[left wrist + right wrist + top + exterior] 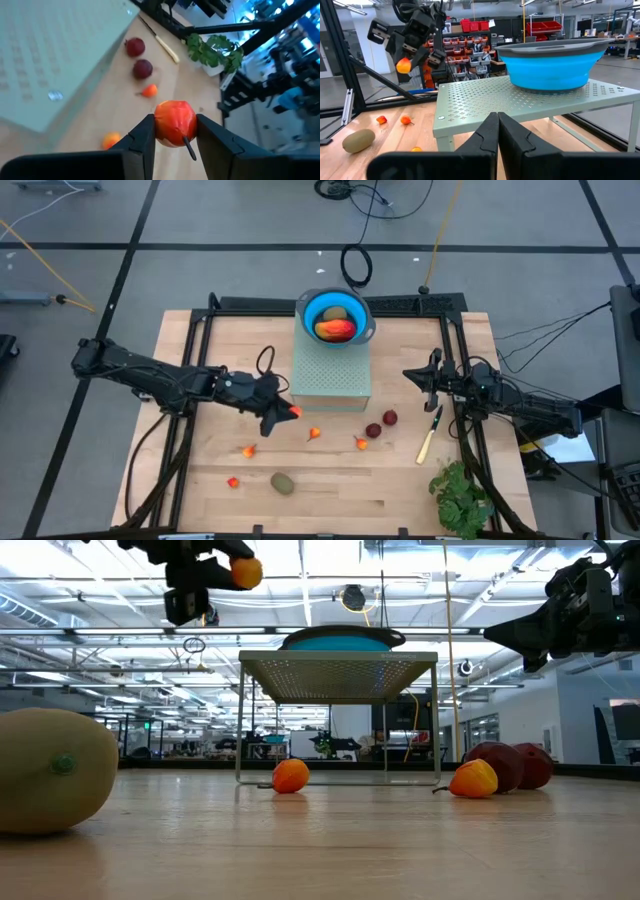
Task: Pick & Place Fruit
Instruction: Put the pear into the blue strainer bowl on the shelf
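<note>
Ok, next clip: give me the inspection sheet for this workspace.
Surface: wooden table.
Job's things: left gripper holds a small orange-red fruit in the air; blue bowl on the perforated stand holds two fruits; seven more lie on the table.
Clutter: knife, leafy bunch.
Grippers: right gripper shut, empty, raised beside the stand.
Cables: loops on the floor.
Surroundings: lab with shelves of red bins.

the left gripper (175,131) pinches a small orange-red fruit (174,122) between its dark fingers (144,140) above the wooden table (110,105). beyond lie two dark red fruits (139,57), two tiny orange pieces (149,91), a yellow-handled knife (167,47), a leafy green bunch (215,50) and a perforated stand (50,55).
</note>
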Robot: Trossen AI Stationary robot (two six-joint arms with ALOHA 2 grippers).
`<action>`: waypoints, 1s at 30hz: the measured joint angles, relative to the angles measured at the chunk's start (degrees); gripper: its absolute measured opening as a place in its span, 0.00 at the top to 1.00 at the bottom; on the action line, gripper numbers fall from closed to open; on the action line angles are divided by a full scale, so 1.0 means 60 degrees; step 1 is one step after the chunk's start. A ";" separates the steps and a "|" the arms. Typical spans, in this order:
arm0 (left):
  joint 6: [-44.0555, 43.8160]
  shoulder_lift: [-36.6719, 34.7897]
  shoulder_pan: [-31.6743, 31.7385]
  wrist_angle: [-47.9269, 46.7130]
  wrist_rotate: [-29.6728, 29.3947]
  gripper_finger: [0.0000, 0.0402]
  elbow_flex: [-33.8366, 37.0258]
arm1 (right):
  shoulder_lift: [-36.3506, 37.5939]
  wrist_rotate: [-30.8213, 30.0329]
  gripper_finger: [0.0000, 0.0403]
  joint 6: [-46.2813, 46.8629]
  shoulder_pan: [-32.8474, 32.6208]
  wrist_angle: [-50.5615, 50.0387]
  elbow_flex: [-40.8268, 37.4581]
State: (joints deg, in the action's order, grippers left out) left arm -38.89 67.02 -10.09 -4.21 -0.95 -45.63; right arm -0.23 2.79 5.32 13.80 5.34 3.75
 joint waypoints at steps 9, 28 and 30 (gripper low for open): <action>0.3024 0.0004 -0.0036 -0.0007 -0.0365 0.71 0.0000 | 0.0000 0.0000 1.00 0.0000 0.0000 0.0000 0.0000; 0.9125 0.0004 -0.0530 0.0172 -0.0372 0.71 0.0000 | 0.0000 0.0000 1.00 0.0000 -0.0003 0.0000 0.0000; 0.9326 0.0004 -0.0550 0.0266 -0.0372 0.71 0.0000 | 0.0000 0.0000 1.00 0.0000 0.0000 0.0000 0.0000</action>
State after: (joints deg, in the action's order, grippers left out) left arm 17.07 67.05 -13.39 -2.61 -3.18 -45.63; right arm -0.23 2.79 5.32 13.80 5.34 3.75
